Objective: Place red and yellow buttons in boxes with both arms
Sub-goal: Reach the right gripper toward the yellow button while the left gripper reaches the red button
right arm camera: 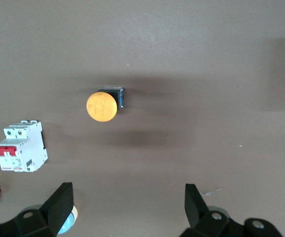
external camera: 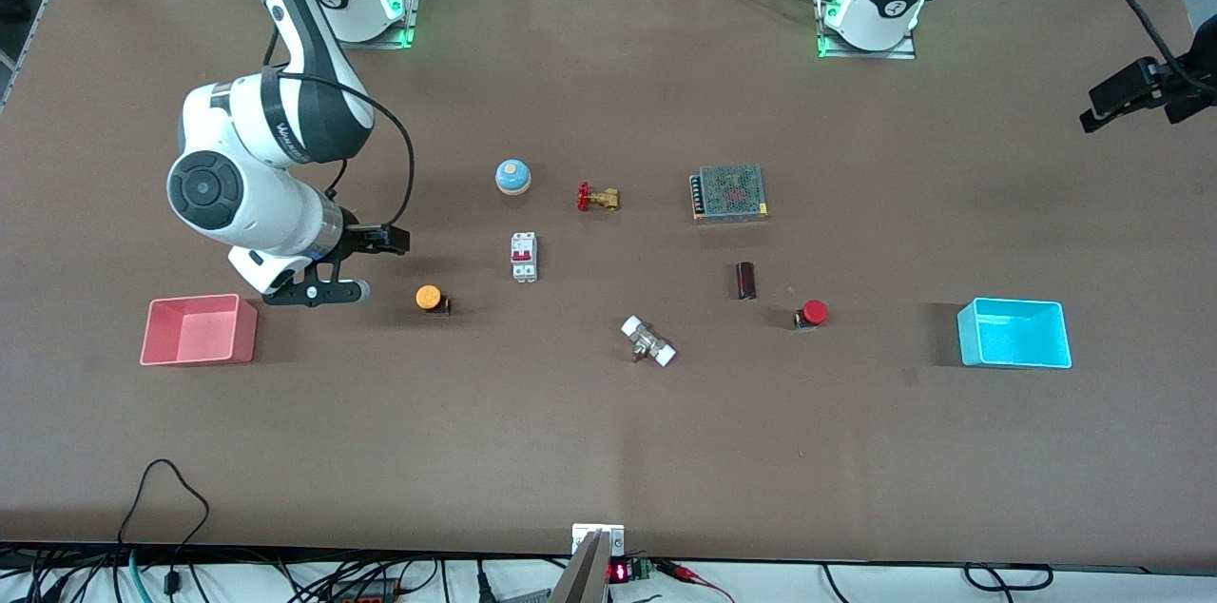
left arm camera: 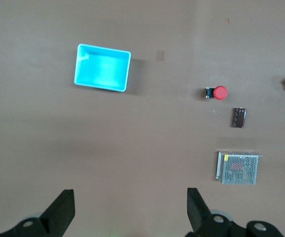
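We see the right gripper hanging over the desk between the pink-red box and the yellow button, its jaws spread wide with nothing between them; in the right wrist view the two black fingers stand well apart and that button stands upright on the bare surface, orange cap toward us and dark base partly hidden beneath it. The left gripper is up in the air at the left arm's end of the desk, and its jaws also stand wide and hold nothing; its wrist view looks down on the cyan box and the red button, which are well apart from each other. We find the red button on the desk between the cyan box and a small dark brown cylinder, just beside the cylinder. Both boxes sit open, one at each end of the desk. Among the other things, a white circuit breaker lies near the yellow button, a blue-and-white bell and a brass valve with a red handle lie farther from the front camera, a meshed power supply sits toward the left arm's end, and a white-ended fitting lies nearer the camera
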